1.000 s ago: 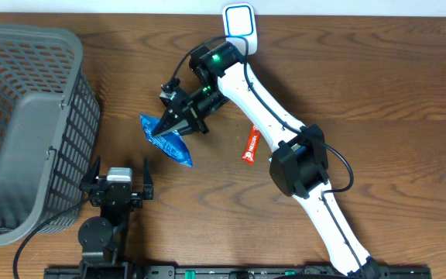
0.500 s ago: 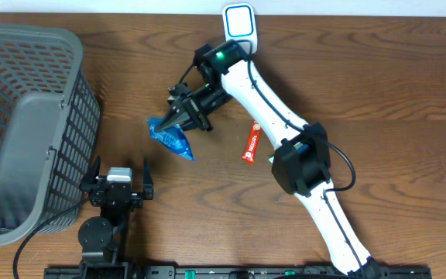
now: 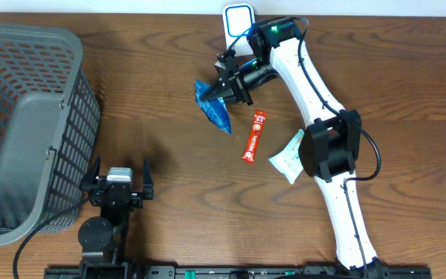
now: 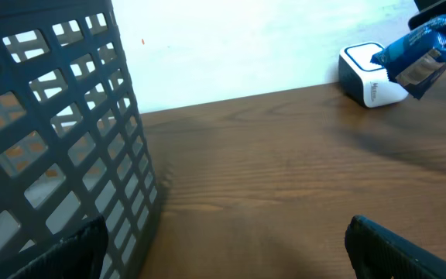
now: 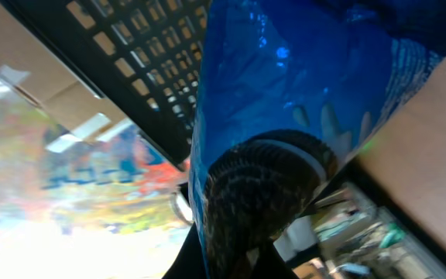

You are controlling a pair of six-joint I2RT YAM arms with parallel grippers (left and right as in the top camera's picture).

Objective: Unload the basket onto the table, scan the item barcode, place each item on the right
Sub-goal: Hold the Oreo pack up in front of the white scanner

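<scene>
Packet (image 3: 212, 109), blue, in closed right gripper (image 3: 223, 91), near white scanner (image 3: 238, 19).

You have the blue packet (image 3: 212, 108) up off the desk (image 3: 130, 93), pinched at its upper end by the closed right gripper (image 3: 223, 91), and its crinkled body trails down and away from the fingers. It's glossy blue film. Close up from the right wrist it fills the view, with a dark patterned oval printed on it. Just beyond it stands your scanner (image 3: 238, 19), a small white box with rounded corners and a blue-rimmed window, at the far edge of the desk. From the left wrist, the packet hangs in the air and overlaps the scanner's right side. Whether they touch, you can't tell.
</scene>
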